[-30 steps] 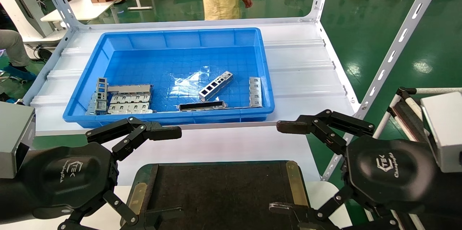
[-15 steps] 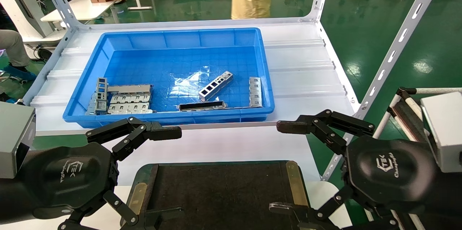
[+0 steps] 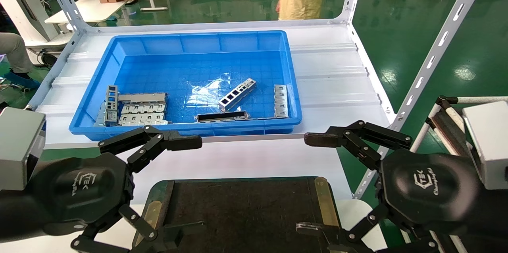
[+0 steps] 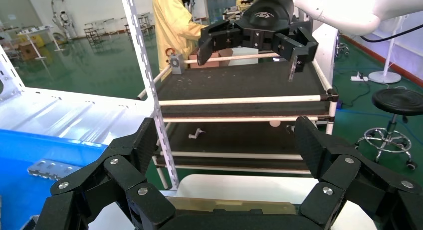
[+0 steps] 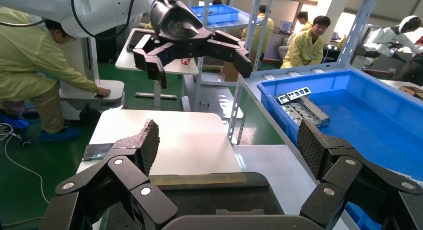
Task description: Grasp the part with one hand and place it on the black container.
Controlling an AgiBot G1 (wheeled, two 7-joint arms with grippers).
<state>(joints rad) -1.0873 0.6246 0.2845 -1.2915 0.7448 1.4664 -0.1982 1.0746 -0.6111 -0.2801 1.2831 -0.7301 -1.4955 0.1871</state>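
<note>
In the deep blue plastic bin the slim silver-grey four-cutout bracket lies ungrasped, while left gripper and right gripper hang spread wide flanking the flat black tray, ready to reach

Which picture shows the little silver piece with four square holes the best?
The head view. There the part lies in full sight on the floor of the blue bin, all four holes showing. The left wrist view shows only a corner of the bin, and the right wrist view shows other metal pieces at the bin's far end.
</note>
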